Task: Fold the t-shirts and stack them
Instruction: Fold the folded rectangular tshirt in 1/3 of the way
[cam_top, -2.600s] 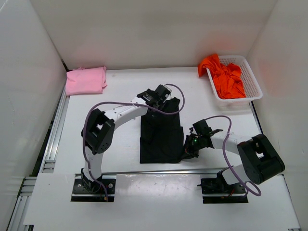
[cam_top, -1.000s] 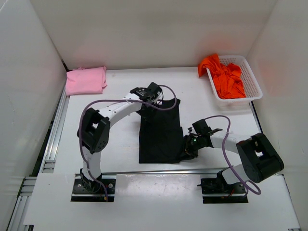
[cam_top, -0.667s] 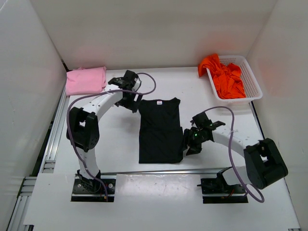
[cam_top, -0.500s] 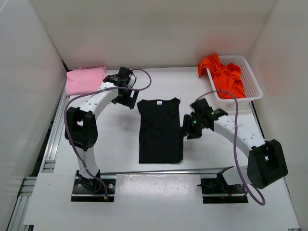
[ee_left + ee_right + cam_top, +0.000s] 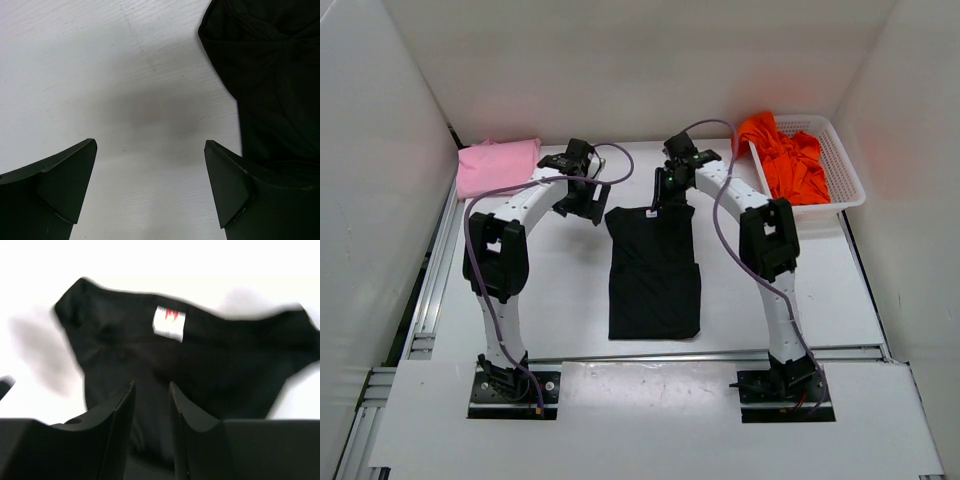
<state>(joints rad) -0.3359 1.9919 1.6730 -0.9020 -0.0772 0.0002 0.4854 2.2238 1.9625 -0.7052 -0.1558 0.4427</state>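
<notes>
The black t-shirt [image 5: 655, 270] lies flat in the middle of the table, folded into a long strip with its collar at the far end. My left gripper [image 5: 586, 206] is wide open and empty over bare table just left of the collar; the shirt's edge [image 5: 270, 75] shows at the right of the left wrist view. My right gripper [image 5: 665, 196] hovers over the collar, its jaws a narrow gap apart with nothing between them, above the black fabric and its white label [image 5: 169, 322]. The pink t-shirt [image 5: 498, 167] lies folded at the back left. The orange-red t-shirt [image 5: 785, 160] is bunched in the basket.
The white mesh basket [image 5: 848, 190] stands at the back right, with orange fabric hanging over its left rim. White walls close in the table on three sides. A metal rail [image 5: 430, 290] runs along the left edge.
My left gripper moved left from over the shirt's far end. My right arm swung from the shirt's near right side up to the collar. The shirt now lies flat.
</notes>
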